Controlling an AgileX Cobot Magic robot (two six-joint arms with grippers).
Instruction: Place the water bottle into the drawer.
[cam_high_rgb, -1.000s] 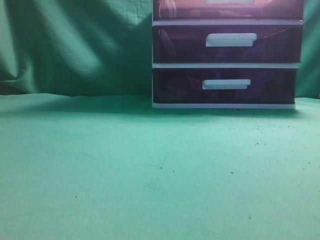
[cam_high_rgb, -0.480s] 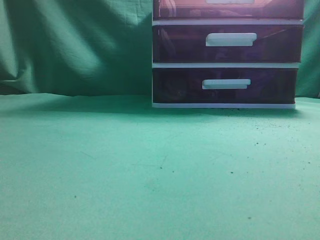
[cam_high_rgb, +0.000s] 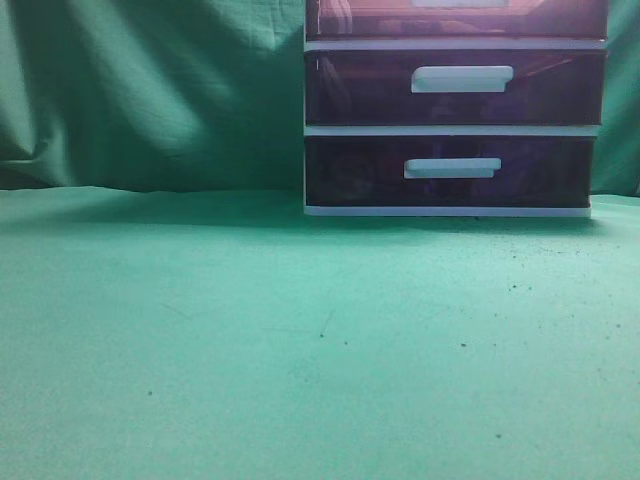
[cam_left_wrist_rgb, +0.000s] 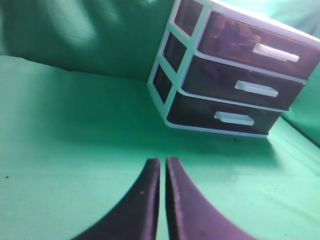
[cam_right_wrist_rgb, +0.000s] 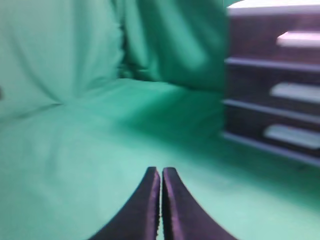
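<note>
The white-framed drawer unit stands at the back right of the green table. Its top drawer has a reddish front, cut off by the frame's top edge; it appears closed. The left wrist view shows the top drawer with its white bar handle, closed. The right wrist view shows it blurred. My left gripper is shut and empty, above the cloth, well short of the unit. My right gripper is shut and empty. The water bottle is out of view. Neither gripper shows in the exterior view.
Two darker purple drawers sit below the top one. Green cloth covers the table, and a green backdrop hangs behind it.
</note>
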